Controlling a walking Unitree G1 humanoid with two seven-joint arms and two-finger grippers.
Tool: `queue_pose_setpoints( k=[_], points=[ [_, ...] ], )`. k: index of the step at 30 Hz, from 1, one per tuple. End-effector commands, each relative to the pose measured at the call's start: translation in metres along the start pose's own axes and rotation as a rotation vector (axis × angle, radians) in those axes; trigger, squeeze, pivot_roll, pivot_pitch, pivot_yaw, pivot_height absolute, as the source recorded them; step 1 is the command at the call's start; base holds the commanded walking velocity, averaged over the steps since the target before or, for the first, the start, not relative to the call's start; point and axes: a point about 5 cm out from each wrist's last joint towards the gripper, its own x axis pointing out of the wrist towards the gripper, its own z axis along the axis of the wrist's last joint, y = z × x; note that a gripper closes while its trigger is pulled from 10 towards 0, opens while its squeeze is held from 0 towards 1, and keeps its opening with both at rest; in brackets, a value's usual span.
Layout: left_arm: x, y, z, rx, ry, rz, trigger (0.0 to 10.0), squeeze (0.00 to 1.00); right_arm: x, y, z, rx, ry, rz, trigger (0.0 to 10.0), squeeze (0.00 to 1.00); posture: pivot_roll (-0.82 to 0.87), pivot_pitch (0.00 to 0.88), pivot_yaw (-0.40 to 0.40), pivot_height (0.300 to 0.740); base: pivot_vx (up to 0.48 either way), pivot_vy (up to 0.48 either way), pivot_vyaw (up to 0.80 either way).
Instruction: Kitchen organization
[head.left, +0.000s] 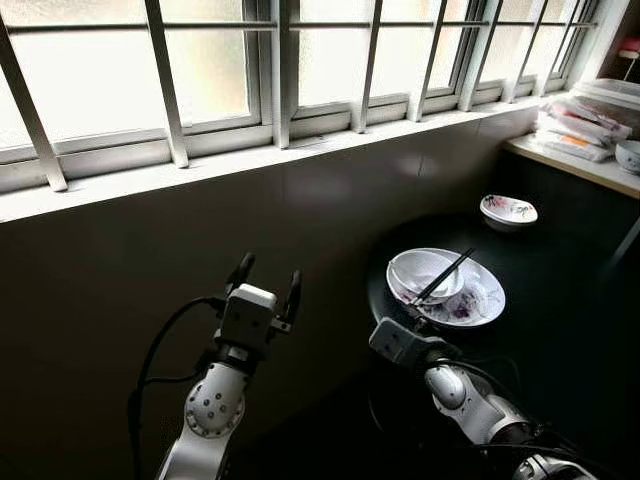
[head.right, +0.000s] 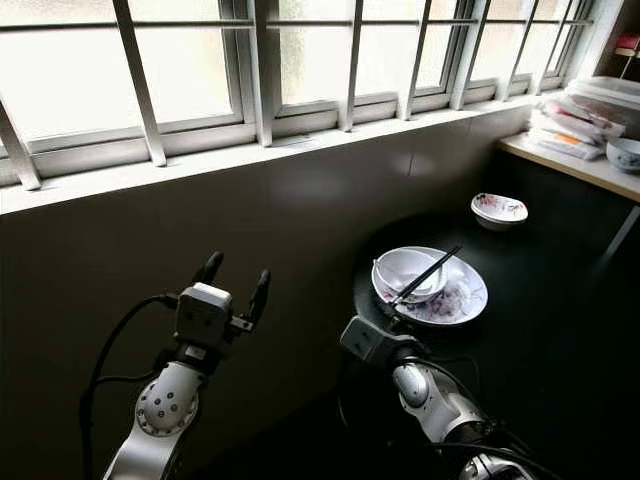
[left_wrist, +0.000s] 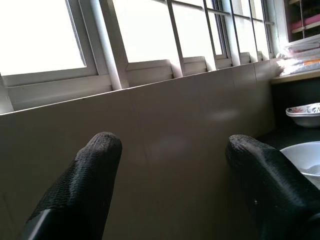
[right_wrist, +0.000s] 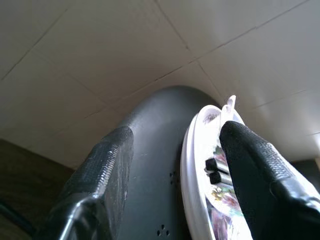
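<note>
A white flowered plate (head.left: 482, 300) sits on a round black table (head.left: 565, 290). On the plate rests a white bowl (head.left: 420, 270) with black chopsticks (head.left: 447, 273) laid across it. A small patterned bowl (head.left: 508, 211) stands farther back on the table. My right gripper (right_wrist: 172, 150) is open at the plate's near edge; the plate's rim (right_wrist: 192, 165) lies between its fingers, and whether they touch it I cannot tell. My left gripper (head.left: 267, 276) is open and empty, raised in front of the tiled wall, left of the table.
A dark tiled wall (head.left: 150, 250) runs below a barred window (head.left: 220, 70) and its sill. At the right, a light counter (head.left: 590, 165) holds stacked packets (head.left: 580, 125) and another bowl (head.left: 630, 155).
</note>
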Motion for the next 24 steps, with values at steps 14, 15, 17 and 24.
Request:
queue_pose_setpoints(
  k=[14, 15, 17, 24],
  points=[
    [0.0, 0.002, -0.003, 0.008, 0.017, 0.002, 10.0, 0.0, 0.001, -0.018, -0.019, -0.192, 0.053, -0.031, 10.0, 0.0, 0.08, 0.0, -0.068, 0.74, 0.0, 0.0, 0.0],
    [0.0, 0.002, -0.003, 0.008, 0.017, 0.002, 10.0, 0.0, 0.001, -0.019, -0.02, -0.196, 0.056, -0.034, 10.0, 0.0, 0.08, 0.0, -0.068, 0.74, 0.0, 0.0, 0.0],
    [0.0, 0.002, -0.003, 0.008, 0.017, 0.001, 10.0, 0.0, 0.0, -0.021, -0.022, -0.212, 0.065, -0.045, 10.0, 0.0, 0.08, 0.0, -0.066, 0.74, 0.0, 0.0, 0.0],
    [0.001, 0.002, -0.003, 0.008, 0.018, 0.0, 10.0, 0.0, -0.001, -0.027, -0.028, -0.25, 0.088, -0.071, 10.0, 0.0, 0.08, 0.0, -0.064, 0.74, 0.0, 0.0, 0.0]
  ],
)
